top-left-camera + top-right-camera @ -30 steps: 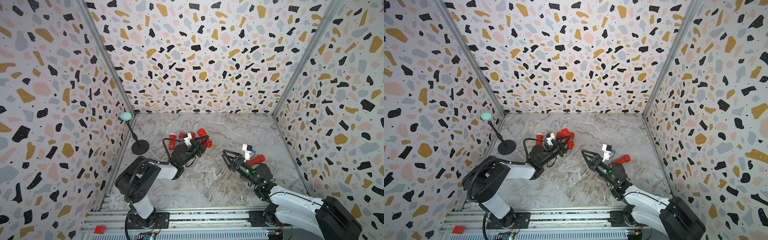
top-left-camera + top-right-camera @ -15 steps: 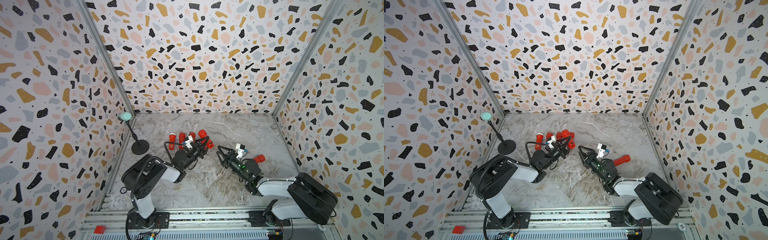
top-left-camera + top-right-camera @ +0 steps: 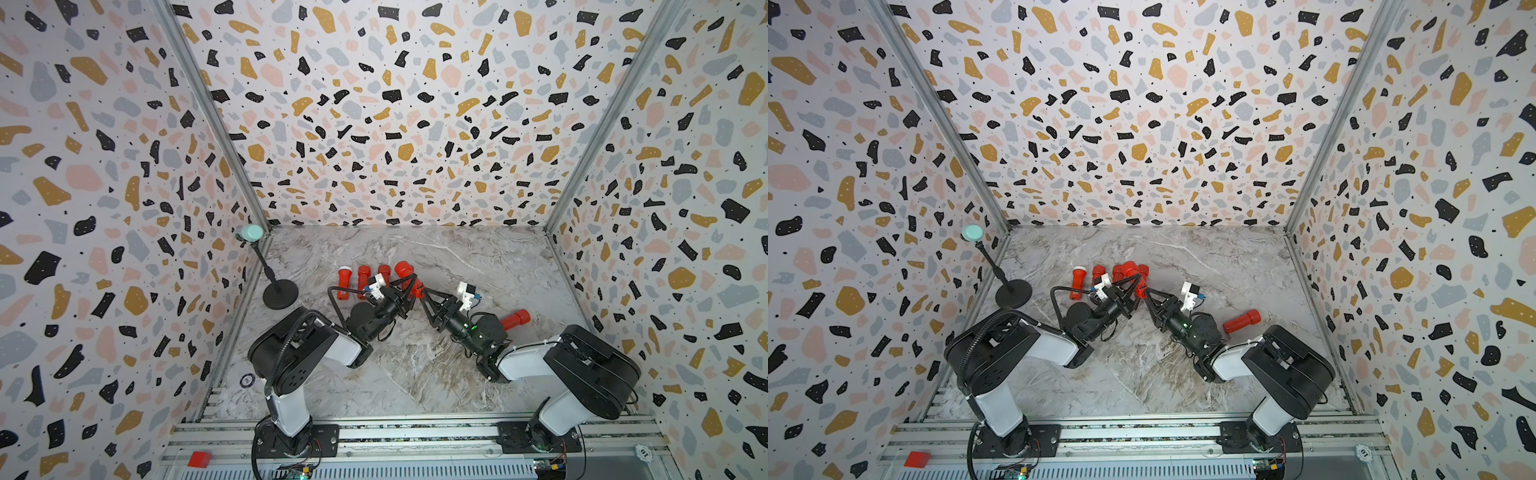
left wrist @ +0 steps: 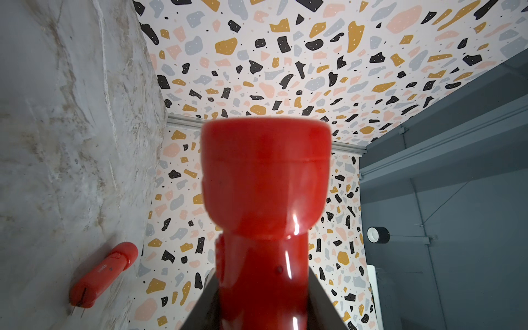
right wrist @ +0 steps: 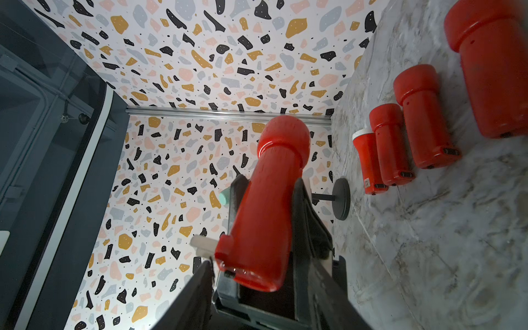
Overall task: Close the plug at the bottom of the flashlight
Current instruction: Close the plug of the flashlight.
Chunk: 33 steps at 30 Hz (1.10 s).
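Left gripper grips our red flashlight, right gripper open at its base. Next we must fold the plug in.

The marble tabletop carries four red flashlights lying side by side near the back. A fifth flashlight lies alone well to their right. A black round stand base sits by the left wall, and a small disc, perhaps a sticker, lies near the front-left edge.
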Each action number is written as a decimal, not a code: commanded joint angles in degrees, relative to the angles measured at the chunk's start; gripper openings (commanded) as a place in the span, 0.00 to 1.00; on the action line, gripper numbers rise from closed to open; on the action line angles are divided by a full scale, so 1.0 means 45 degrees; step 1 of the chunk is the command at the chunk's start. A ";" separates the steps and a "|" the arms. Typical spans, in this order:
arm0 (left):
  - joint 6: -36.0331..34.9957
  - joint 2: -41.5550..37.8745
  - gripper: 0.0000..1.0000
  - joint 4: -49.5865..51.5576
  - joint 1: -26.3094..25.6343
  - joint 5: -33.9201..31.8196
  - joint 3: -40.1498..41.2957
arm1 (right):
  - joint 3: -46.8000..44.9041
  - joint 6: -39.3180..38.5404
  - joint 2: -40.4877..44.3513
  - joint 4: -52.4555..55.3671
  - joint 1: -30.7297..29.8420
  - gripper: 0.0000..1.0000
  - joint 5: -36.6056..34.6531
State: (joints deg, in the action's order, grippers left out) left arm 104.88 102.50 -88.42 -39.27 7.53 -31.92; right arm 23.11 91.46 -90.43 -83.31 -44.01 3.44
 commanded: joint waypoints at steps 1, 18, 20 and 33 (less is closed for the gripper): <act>0.0029 0.0074 0.00 -0.1715 -0.0063 -0.0040 0.0141 | 0.0477 -0.0070 0.0118 -0.0455 -0.0084 0.54 0.0092; 0.0048 0.0133 0.00 -0.1883 -0.0063 -0.0033 0.0230 | 0.0685 0.0027 -0.0373 -0.0710 -0.0171 0.46 0.0187; 0.0044 0.0162 0.00 -0.1890 -0.0063 -0.0033 0.0253 | 0.0684 0.0029 -0.0353 -0.0723 -0.0205 0.46 0.0168; 0.0019 0.0211 0.00 -0.1948 -0.0063 -0.0052 0.0226 | 0.0528 0.0103 -0.0368 -0.0625 -0.0532 0.44 -0.0221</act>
State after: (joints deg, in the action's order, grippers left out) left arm 105.69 102.91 -88.99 -39.29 6.96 -31.31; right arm 24.71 91.70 -92.23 -84.07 -45.93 2.92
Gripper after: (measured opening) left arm 0.386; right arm 0.448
